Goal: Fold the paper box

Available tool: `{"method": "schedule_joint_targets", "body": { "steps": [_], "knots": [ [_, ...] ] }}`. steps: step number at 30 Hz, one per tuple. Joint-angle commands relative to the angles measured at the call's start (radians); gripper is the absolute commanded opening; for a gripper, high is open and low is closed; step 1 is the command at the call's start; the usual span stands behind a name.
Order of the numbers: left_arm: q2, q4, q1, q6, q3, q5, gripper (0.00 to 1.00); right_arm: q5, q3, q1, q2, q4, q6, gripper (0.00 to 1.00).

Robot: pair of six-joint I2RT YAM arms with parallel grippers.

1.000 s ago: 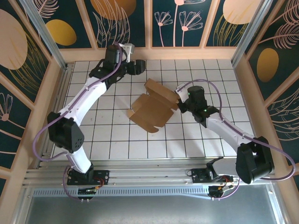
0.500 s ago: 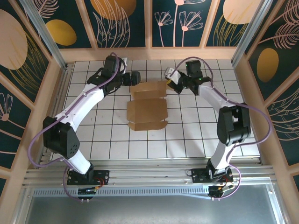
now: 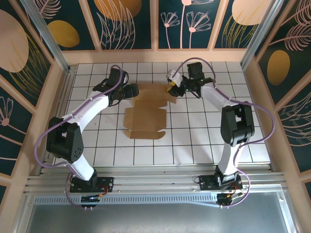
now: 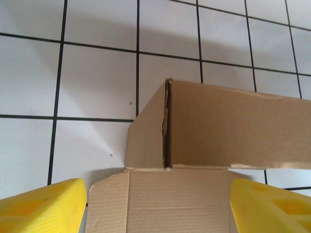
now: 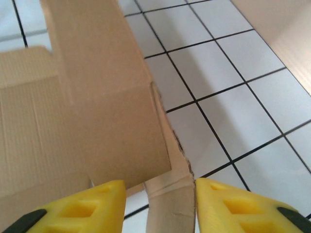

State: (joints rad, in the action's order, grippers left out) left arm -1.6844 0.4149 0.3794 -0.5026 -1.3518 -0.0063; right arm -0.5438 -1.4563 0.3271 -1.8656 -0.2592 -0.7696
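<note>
The paper box (image 3: 146,116) is a brown die-cut cardboard sheet lying on the white tiled table (image 3: 204,131), with its far panels partly raised. My left gripper (image 3: 132,91) is at its far left corner. In the left wrist view the yellow fingers (image 4: 43,206) stand wide apart on either side of a flat panel (image 4: 175,199), with an upright wall (image 4: 233,126) beyond; my left gripper (image 4: 158,208) is open. My right gripper (image 3: 173,90) is at the far right corner. It is open (image 5: 160,204), and a narrow cardboard tab (image 5: 172,199) lies between its fingers against the right one.
Wooden frame walls (image 3: 155,56) ring the table on the far, left and right sides; one wall (image 5: 282,24) is close to the right gripper. An aluminium rail (image 3: 155,182) runs along the near edge by the arm bases.
The box has slid left and turned square to the grid. My right arm swung to its far right corner and opened its jaws. My left gripper dropped nearer the far left corner.
</note>
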Motion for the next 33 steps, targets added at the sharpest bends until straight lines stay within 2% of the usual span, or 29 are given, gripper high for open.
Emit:
{"method": "schedule_joint_targets", "body": {
  "steps": [1,3,5,6,9,11,13,15,24,29,33],
  "knots": [
    [0.009,-0.026,-0.001,0.004,-0.046,-0.008,0.77,0.032,0.032,-0.004,0.148,0.091,0.262,0.45],
    [0.009,-0.019,-0.006,0.016,-0.072,-0.006,0.77,0.126,0.057,0.004,0.214,0.134,0.525,0.45],
    [0.004,0.000,-0.015,0.016,-0.099,-0.010,0.78,0.243,0.057,0.007,0.255,0.104,0.906,0.38],
    [-0.007,0.022,-0.022,0.011,-0.121,-0.012,0.78,0.242,0.049,0.004,0.264,0.057,1.086,0.36],
    [-0.037,0.057,-0.040,-0.002,-0.163,-0.007,0.77,0.194,0.073,0.020,0.284,0.019,1.371,0.34],
    [-0.068,0.062,-0.049,-0.004,-0.180,0.005,0.77,0.156,0.112,0.063,0.292,0.077,1.430,0.36],
    [-0.087,0.058,-0.050,0.003,-0.197,0.021,0.77,0.212,0.104,0.114,0.277,0.068,1.471,0.48],
    [-0.105,0.045,-0.051,0.020,-0.206,0.039,0.75,0.266,0.037,0.146,0.224,-0.009,1.485,0.53],
    [-0.159,0.010,-0.051,0.052,-0.227,0.138,0.68,0.444,-0.272,0.214,-0.049,-0.275,1.523,0.58],
    [-0.183,0.003,-0.051,0.059,-0.210,0.185,0.63,0.406,-0.367,0.239,-0.149,-0.286,1.527,0.59],
    [-0.186,-0.007,-0.050,0.052,-0.180,0.217,0.61,0.373,-0.367,0.250,-0.184,-0.251,1.563,0.60]
  ]
}}
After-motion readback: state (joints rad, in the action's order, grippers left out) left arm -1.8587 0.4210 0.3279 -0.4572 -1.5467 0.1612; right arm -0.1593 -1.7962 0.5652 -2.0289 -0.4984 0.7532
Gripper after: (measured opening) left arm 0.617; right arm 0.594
